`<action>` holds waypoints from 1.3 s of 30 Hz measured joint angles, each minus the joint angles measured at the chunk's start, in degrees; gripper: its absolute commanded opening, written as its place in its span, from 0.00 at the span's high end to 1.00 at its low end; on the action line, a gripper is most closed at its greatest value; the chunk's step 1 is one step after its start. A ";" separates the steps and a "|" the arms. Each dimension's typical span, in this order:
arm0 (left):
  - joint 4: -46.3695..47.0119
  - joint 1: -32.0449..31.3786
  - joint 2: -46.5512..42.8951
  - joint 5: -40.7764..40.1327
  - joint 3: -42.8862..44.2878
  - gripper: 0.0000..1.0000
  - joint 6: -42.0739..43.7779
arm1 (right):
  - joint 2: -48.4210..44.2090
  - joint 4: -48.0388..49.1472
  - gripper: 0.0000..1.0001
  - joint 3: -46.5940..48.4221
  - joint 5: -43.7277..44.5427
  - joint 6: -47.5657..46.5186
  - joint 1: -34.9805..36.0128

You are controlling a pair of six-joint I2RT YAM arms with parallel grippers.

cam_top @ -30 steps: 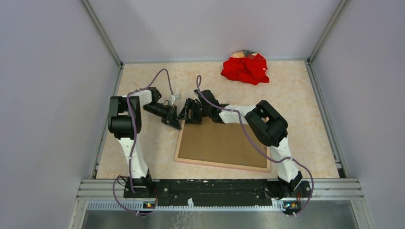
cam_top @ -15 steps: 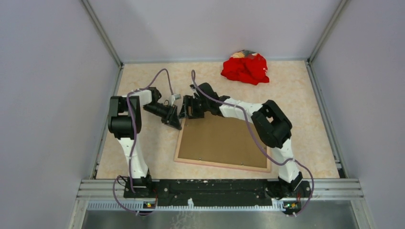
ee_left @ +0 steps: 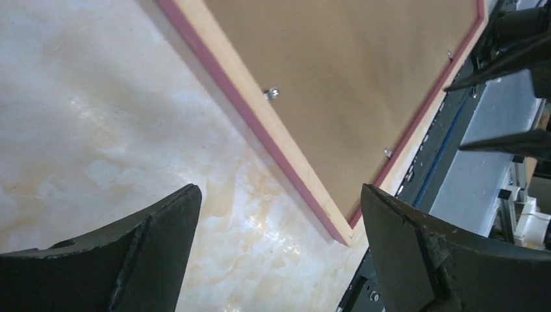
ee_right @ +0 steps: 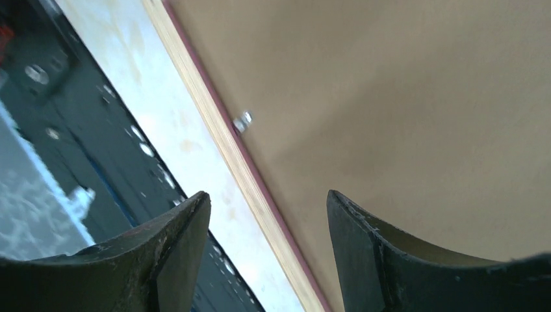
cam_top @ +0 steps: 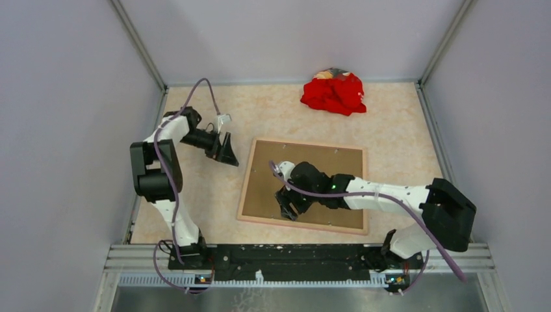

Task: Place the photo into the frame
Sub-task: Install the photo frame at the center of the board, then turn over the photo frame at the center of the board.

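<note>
While frame (cam_top: 247,182) lies back-up, left pincer (cam_top: 226,155) and right pincer (cam_top: 288,208) gape.

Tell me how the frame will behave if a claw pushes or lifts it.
Probably stiff: the frame lies flat, edges straight. Likely slides on the smooth table rather than tipping. Its thin, low rim looks hard to pinch.
</note>
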 measured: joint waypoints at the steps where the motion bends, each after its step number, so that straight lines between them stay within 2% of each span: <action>1: -0.87 0.02 -1.27 0.15 0.04 0.01 0.59 | 0.02 -0.55 0.36 -0.87 0.42 -0.74 0.72; 5: -4.33 0.09 -6.23 0.74 0.07 0.01 3.30 | 0.15 -3.04 0.38 -2.54 3.91 -3.32 2.86; 10: -7.74 0.48 -11.47 0.98 0.04 0.01 6.21 | 1.95 -2.89 0.48 -2.45 6.99 -5.18 6.01; 16: -12.15 0.98 -14.78 1.16 0.07 0.01 8.94 | 6.21 -3.19 0.48 -2.32 9.25 -6.25 10.05; 21: -13.73 1.14 -15.23 1.11 0.04 0.01 9.62 | 6.49 -3.13 0.48 -2.29 10.27 -6.23 10.80; 25: -14.19 1.16 -16.76 1.14 -0.20 0.01 10.43 | 6.49 -2.95 0.55 -2.29 11.37 -6.25 10.84; 31: -15.45 2.54 -25.20 3.52 -5.05 0.01 16.79 | 7.72 -1.60 0.57 -2.32 11.76 -6.27 10.84; 33: -16.04 2.80 -28.72 3.78 -6.29 0.01 18.23 | 8.00 -1.16 0.64 -2.29 12.09 -6.45 10.91; 37: -18.03 2.80 -33.46 3.82 -7.58 0.01 21.38 | 8.96 -0.96 0.95 -1.53 11.72 -6.56 11.21; 38: -18.47 2.80 -34.47 3.78 -8.26 0.01 22.25 | 9.40 -1.27 1.00 -1.01 12.13 -7.02 11.45; 39: -18.80 2.80 -35.36 3.74 -9.01 0.01 23.08 | 9.92 -1.57 1.00 -0.26 12.26 -7.54 11.50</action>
